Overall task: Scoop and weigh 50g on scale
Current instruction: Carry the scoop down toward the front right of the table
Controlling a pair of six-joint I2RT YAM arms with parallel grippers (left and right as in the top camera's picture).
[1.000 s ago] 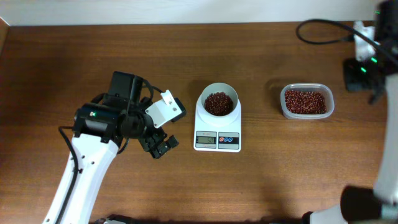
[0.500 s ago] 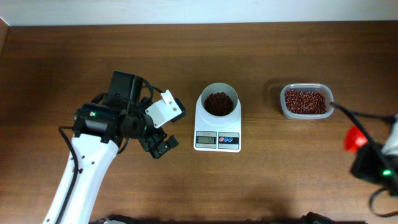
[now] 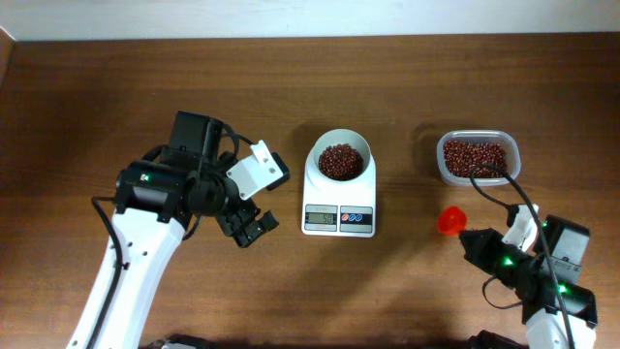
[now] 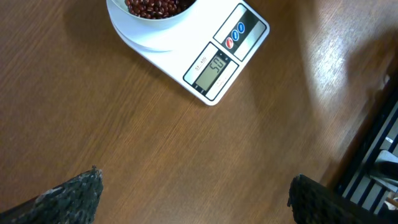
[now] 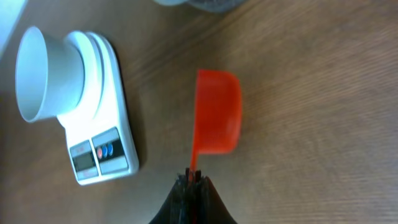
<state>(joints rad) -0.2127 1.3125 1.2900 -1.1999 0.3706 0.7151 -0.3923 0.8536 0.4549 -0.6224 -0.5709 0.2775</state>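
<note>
Right gripper (image 5: 193,178) pinches red scoop (image 5: 217,118); left gripper (image 4: 196,185) gapes wide; scale (image 4: 186,59) partly cropped.

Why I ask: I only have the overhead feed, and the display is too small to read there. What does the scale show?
Observer: In the left wrist view, the display on the scale appears to read 50.
Operator: Is the right arm actually holding anything?
Observer: Yes. The right wrist view shows the right gripper shut on the end of the thin handle of the red scoop.
Operator: And the left?
Observer: The left gripper is open. Its fingers stand wide apart, with only bare table between them.
</note>
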